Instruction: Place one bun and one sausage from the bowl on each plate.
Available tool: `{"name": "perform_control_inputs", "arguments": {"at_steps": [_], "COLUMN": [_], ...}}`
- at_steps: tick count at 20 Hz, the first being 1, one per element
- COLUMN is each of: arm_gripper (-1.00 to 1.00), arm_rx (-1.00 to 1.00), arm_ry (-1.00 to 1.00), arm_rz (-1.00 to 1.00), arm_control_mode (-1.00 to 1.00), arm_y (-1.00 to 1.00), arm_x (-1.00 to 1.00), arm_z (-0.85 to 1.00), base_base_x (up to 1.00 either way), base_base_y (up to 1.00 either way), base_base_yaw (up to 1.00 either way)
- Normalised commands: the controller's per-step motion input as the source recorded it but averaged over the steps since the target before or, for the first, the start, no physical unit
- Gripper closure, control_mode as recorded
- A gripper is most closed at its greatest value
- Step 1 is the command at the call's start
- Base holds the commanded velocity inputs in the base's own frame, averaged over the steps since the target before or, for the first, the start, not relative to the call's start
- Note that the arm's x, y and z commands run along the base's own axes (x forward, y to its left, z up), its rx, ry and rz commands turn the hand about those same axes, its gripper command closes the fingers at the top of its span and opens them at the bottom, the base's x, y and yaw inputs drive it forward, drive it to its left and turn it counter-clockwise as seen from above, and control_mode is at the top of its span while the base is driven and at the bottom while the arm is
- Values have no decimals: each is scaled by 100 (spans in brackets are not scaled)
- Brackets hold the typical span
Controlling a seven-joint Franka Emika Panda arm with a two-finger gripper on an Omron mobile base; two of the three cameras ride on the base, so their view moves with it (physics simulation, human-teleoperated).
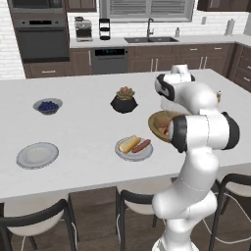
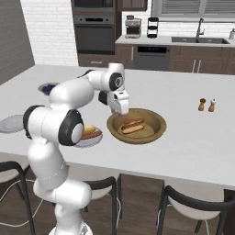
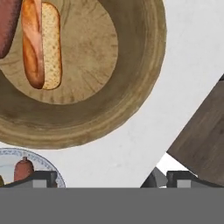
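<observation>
My pincer hangs above the near-left rim of the bowl; its opening I cannot tell, though nothing seems held. Inside lie a bun and a sausage, ahead of my fingertips. The bun looks soft and light: grip mid-length, gently. One plate is served, the other plate bare.

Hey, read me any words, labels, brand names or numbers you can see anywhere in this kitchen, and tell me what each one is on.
No readable text in any view.
Dishwasher: its control strip carries a faint light mark, too small and blurred to read.
Oven: no legible display or brand.
Coffee maker: no label that can be made out.
Wooden bowl, plates and the salt and pepper shakers: plain, no markings.
</observation>
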Motion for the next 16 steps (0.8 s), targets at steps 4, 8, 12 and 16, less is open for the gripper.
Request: {"name": "perform_control_inputs", "arguments": {"at_steps": [4, 8, 12, 16], "arm_gripper": [-100, -100, -100, -100], "arm_rx": [10, 16, 13, 2], "arm_ry": [1, 0, -6, -19], "arm_rz": [0, 0, 0, 0], "arm_control_mode": [-100, -100, -100, -100], "arm_y": [-46, -6, 0, 0], "arm_x": [1, 19, 18, 3], "arm_z": [-57, -55, -51, -39], "base_base_x": [0, 0, 0, 0], "base_base_y": [0, 0, 0, 0], "base_base_yaw": [0, 0, 0, 0]}}
